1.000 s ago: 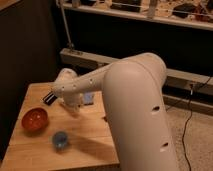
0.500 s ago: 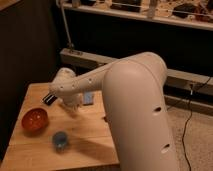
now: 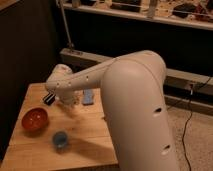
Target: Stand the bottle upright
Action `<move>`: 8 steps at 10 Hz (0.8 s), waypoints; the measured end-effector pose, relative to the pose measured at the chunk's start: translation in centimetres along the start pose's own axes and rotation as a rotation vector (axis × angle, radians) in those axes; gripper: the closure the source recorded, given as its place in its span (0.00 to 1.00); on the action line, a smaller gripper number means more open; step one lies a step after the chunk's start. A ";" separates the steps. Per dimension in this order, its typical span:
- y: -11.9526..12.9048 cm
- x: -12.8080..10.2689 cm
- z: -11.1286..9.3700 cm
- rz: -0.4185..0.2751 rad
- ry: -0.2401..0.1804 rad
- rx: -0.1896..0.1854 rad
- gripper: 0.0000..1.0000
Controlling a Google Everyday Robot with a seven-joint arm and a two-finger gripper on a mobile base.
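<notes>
My white arm reaches from the lower right across the wooden table to its far left part. The gripper hangs at the end of the wrist, low over the table, just behind and to the right of the red bowl. The white bottle does not show; the wrist and gripper cover the spot beneath them. A flat black bar-shaped object lies right beside the gripper on its left.
A small blue-grey packet lies on the table just right of the gripper. A small blue cup stands near the front, right of the red bowl. A dark wall and a low ledge run behind the table.
</notes>
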 end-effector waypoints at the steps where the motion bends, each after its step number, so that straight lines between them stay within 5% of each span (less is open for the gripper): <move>1: 0.0 -0.1 -0.2 -0.004 0.003 0.004 0.80; 4: -0.1 0.2 -0.6 -0.014 0.028 0.023 0.80; 8: -0.4 1.8 -1.6 -0.008 0.119 0.058 0.80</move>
